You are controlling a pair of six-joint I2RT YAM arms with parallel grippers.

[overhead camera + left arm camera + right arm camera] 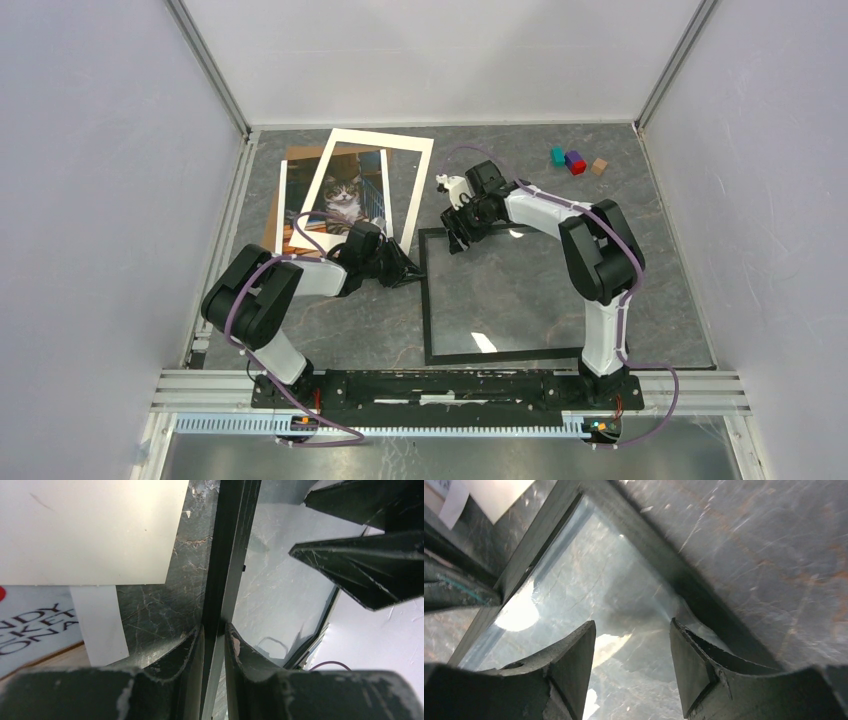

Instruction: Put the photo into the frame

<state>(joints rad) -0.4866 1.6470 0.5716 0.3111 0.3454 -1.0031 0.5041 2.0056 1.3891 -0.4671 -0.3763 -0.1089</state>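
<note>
Photo (345, 198) of a grey-and-white tabby against blue-toned shelves lies at the far left of the grey marbled bench (650, 250). It shows through a tilted white mat (415, 180) and rests on a brown backing board (283, 195). Just right of it, the thin black frame (500, 356) lies flat, its clear pane (500, 290) glinting. The left gripper (214, 630) pinches the frame's left rail narrowly. The right gripper (631, 627) hovers, jaws apart, over the pane inside the far-left corner.
</note>
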